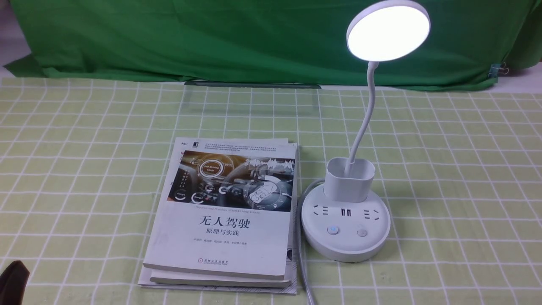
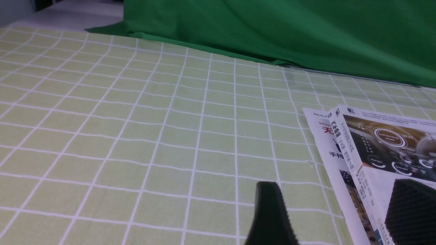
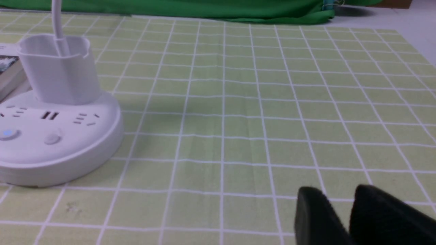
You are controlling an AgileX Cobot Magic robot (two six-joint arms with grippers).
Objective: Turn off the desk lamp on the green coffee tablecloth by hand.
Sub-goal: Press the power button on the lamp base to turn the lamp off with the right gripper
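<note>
The lit lamp stands on the cloth at roughly ten or eleven o'clock from the right gripper (the nearer one, I judge), its fingers slightly parted and holding nothing visible.

left gripper – fingers blurred, cut off by frame | right gripper – likewise | tablecloth – near edge out of frame

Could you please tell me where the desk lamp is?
In the front view, the desk lamp stands right of centre, beside the stacked books, on the checked cloth.
</note>
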